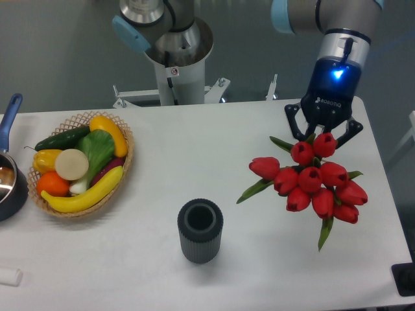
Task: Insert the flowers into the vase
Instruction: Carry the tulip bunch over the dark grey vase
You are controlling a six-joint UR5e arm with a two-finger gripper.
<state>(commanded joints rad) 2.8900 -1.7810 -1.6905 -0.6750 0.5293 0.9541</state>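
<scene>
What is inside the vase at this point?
Nothing can be seen in the vase: its round mouth is open and dark, though the bottom is in shadow. The flowers are off to its right, at the gripper, whose grip point the blooms cover.

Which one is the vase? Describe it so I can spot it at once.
Start at the wicker basket of fruit on the table's left, then look right and toward the front edge. The vase stands there alone: a dark grey ribbed cylinder, mouth open and empty, unlike the blue-handled pot.
</scene>
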